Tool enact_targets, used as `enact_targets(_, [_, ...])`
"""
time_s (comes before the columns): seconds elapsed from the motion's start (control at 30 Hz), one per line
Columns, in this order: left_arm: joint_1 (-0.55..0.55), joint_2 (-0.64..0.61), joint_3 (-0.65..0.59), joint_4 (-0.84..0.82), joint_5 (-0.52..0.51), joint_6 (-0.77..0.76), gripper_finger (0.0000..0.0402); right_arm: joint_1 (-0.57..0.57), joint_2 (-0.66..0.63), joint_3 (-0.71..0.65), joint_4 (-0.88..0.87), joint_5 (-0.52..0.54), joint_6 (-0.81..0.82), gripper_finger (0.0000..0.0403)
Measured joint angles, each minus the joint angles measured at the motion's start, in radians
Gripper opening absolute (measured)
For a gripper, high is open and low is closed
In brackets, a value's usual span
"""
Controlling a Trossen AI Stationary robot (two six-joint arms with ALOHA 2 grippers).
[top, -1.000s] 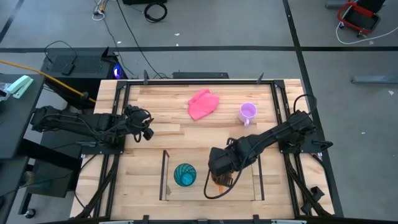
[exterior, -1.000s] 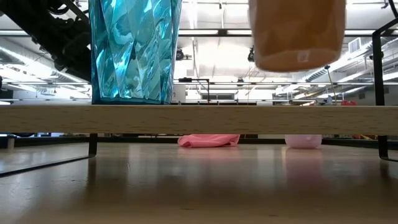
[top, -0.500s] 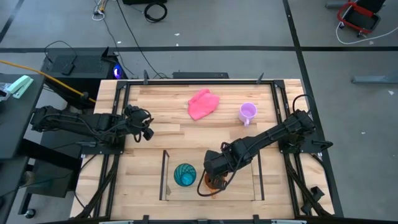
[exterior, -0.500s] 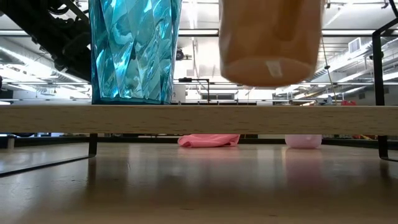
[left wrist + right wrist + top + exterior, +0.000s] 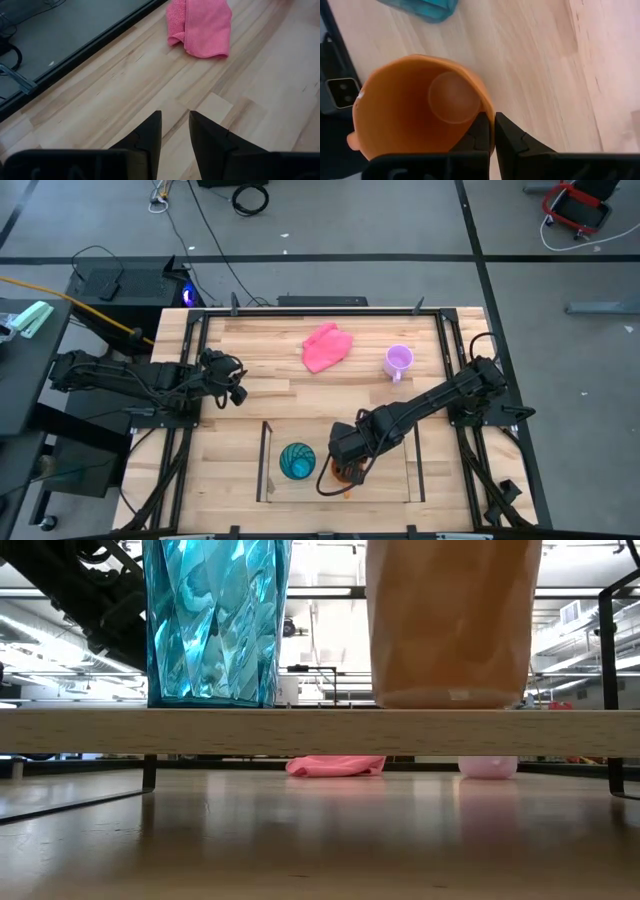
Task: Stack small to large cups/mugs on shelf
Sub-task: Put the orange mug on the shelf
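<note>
- Roughly two thirds along, by my reading — on the shelf (image 5: 268, 465) at the near edge of the table, the teal tumbler (image 5: 297, 461) stands on the plank's left part, and the orange mug (image 5: 452, 620) sits just to its right, its base on or barely above the wood in the low view.
- Closest to the work, the right gripper (image 5: 493, 131) has its fingers pinched narrow on the orange mug's rim, one inside and one outside; letting go is not yet done.
- Further back, the left gripper (image 5: 175, 131) waits over bare table at the left side, fingers a narrow slit apart, holding nothing.
- Farthest off, the lilac mug (image 5: 398, 361) stands on the far right of the table, near the pink cloth (image 5: 327, 347) and well apart from the shelf — it is left to fetch.
- Hard to make out: from above the right arm covers nearly all of the orange mug; the low view cuts off both cups' tops; whether the mug's base truly touches the plank I cannot tell.
</note>
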Motion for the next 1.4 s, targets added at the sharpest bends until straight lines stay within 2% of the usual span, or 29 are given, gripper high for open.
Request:
enact_targets(0.17, [0.000,0.000,0.000,0.000,0.000,0.000,0.0107,-0.001,0.000,-0.038,0.012,0.004,0.001,0.0010])
enact_targets(0.73, [0.000,0.000,0.000,0.000,0.000,0.000,0.0107,-0.009,0.000,-0.038,0.019,0.004,0.001,0.0017])
enact_targets(1.17, [0.000,0.000,0.000,0.000,0.000,0.000,0.0107,-0.009,0.000,-0.036,0.048,0.004,-0.005,0.0058])
enact_targets(1.4, [0.000,0.000,0.000,0.000,0.000,0.000,0.0107,-0.009,-0.001,-0.036,0.054,0.004,-0.017,0.0062])
